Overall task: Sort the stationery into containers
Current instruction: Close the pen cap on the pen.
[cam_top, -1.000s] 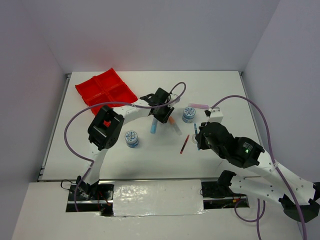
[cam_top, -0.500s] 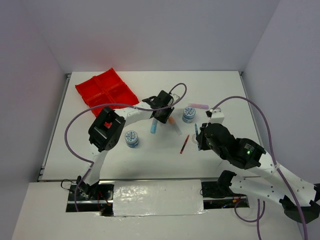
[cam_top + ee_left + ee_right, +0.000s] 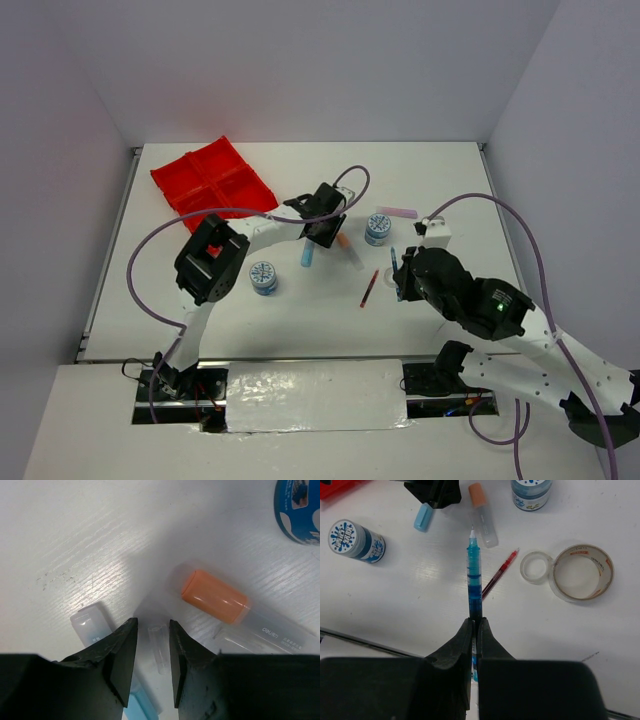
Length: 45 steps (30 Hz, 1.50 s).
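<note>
The red four-compartment tray (image 3: 212, 182) sits at the far left. My left gripper (image 3: 322, 232) (image 3: 152, 625) hangs low over the table, jaws slightly apart around a small clear tube (image 3: 159, 650) without gripping it. The orange-tipped stick (image 3: 215, 596) (image 3: 348, 250) lies on one side of it and the light-blue stick (image 3: 142, 705) (image 3: 307, 255) on the other. My right gripper (image 3: 473, 623) (image 3: 399, 283) is shut on the blue pen (image 3: 474, 577) (image 3: 393, 262), which points forward above the table. The red pen (image 3: 497, 574) (image 3: 369, 288) lies below it.
Two blue-white tubs stand on the table, one (image 3: 263, 277) near the left arm and one (image 3: 378, 228) mid-table. A pink stick (image 3: 397, 212) lies behind the second tub. A clear tape ring (image 3: 582, 572) with a smaller ring (image 3: 536, 566) beside it lies right of the red pen.
The right arm has shifted slightly toward the near edge with the blue pen, which now shows more in the top view. The left gripper stays over the sticks.
</note>
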Motion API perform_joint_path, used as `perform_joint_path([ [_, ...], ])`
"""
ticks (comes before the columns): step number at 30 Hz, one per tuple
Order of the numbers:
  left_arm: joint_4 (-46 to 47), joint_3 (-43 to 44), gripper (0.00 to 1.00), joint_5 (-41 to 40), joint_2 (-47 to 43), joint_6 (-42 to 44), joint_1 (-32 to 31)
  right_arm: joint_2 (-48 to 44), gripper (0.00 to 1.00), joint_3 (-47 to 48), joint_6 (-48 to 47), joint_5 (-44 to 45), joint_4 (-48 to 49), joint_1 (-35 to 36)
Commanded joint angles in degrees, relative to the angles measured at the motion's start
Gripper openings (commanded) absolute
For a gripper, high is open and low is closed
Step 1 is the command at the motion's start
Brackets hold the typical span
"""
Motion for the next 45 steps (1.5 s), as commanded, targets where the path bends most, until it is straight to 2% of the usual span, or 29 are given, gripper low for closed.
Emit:
perform_joint_path([
  [1, -9.5, -4.2, 0.43, -1.58, 2.21, -0.47, -0.35, -1.07, 0.0, -0.24, -0.14, 0.48, 0.77, -0.24],
  [8, -10.64, -4.82, 0.41, -2.72, 2.99, -1.53, -2.02, -0.54, 0.0, -0.41, -0.32, 0.31, 1.21, -0.15],
  [15, -12.39, -4.83, 0.29, -4.3, 5.1, -3.55, -2.99, -0.72, 0.0, -0.76, -0.4, 0.22, 1.47, -0.24],
  [22, -12.84, -5.44, 0.0, -5.01, 6.34, -4.6, -3.25, -0.63, 0.0, -1.29, -0.4, 0.66, 1.91, -0.24],
  [37, -8.19, -6.14, 0.0, -6.07, -3.76, -11.1, -3.25, -1.24, 0.0, -4.18, -0.58, 1.1, 4.54, -0.33],
  [45, -4.58, -7.46, 0.0, -7.91, -16.68, -16.11, -3.25, -1.51, 0.0, -9.9, -1.37, -5.49, 15.88, -1.91],
])
